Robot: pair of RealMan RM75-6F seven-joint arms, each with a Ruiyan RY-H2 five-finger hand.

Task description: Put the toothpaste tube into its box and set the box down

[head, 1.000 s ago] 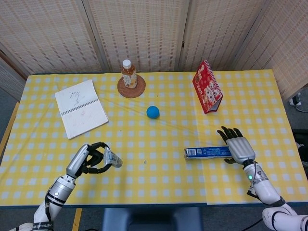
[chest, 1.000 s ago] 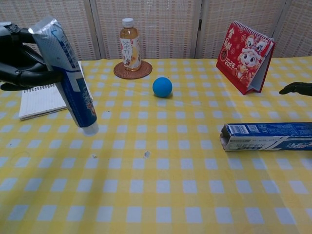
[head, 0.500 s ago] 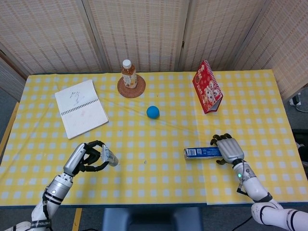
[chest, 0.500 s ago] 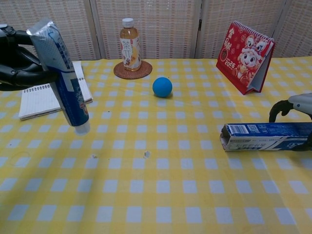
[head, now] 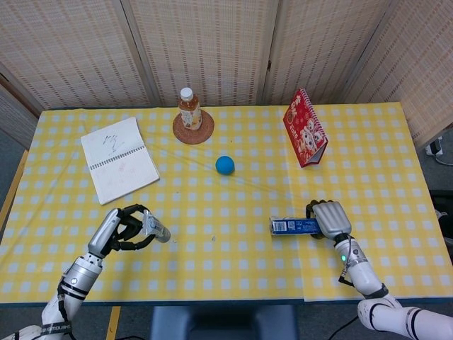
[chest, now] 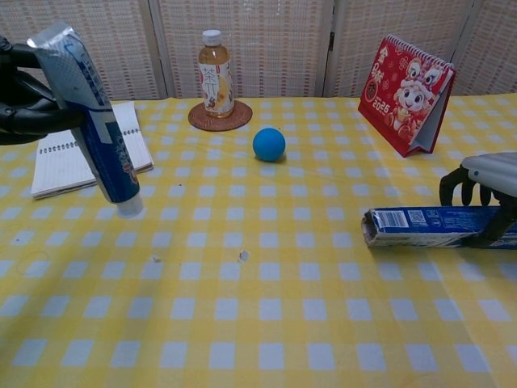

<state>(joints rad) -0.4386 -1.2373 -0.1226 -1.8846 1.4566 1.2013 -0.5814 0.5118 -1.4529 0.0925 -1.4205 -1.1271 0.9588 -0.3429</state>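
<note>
The left hand grips the toothpaste tube cap-down, while the right hand seems to clasp the box, well apart.

My chest view crops the left hand and the box's far end.

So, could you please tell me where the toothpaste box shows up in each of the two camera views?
Head view: the toothpaste box lies lower right of centre, the right hand over its right end.
Chest view: the box lies at the right edge, open end facing left.
Shared landmark: the blue ball, behind and left of the box in both.
</note>
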